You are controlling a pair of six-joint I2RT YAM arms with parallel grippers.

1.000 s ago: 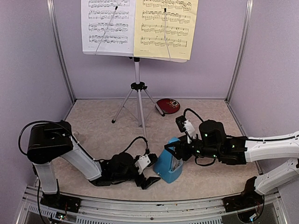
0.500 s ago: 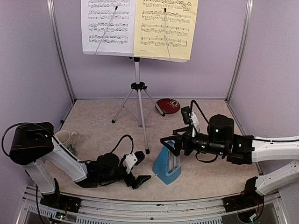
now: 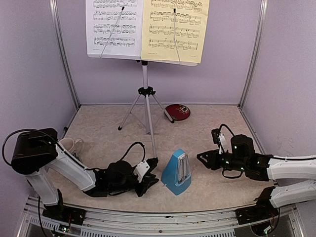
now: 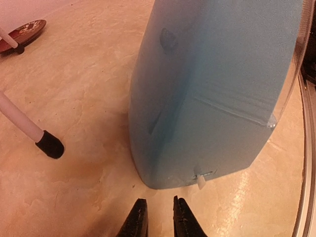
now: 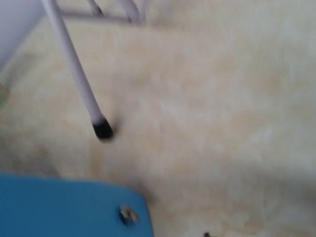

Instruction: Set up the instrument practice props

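The blue metronome (image 3: 177, 171) stands upright on the floor in front of the tripod, free of both grippers. My left gripper (image 3: 152, 181) lies low just left of it. In the left wrist view its jaws (image 4: 160, 221) stand a narrow gap apart with nothing between them, a little short of the metronome's base (image 4: 212, 89). My right gripper (image 3: 202, 158) hovers right of the metronome, apart from it; its jaws do not show clearly. The music stand (image 3: 145, 94) holds the white sheet (image 3: 114, 27) and the yellow sheet (image 3: 175, 27).
A tripod leg's black foot (image 4: 49, 144) rests close to the left of the metronome (image 5: 64, 207). A red plate (image 3: 178, 112) lies behind the tripod near the back wall. A white mug (image 3: 69, 145) sits behind my left arm.
My right gripper has drawn back to the right and down, away from the metronome, which now stands upright. My left gripper's jaws have narrowed from wide open and edged away from the metronome.
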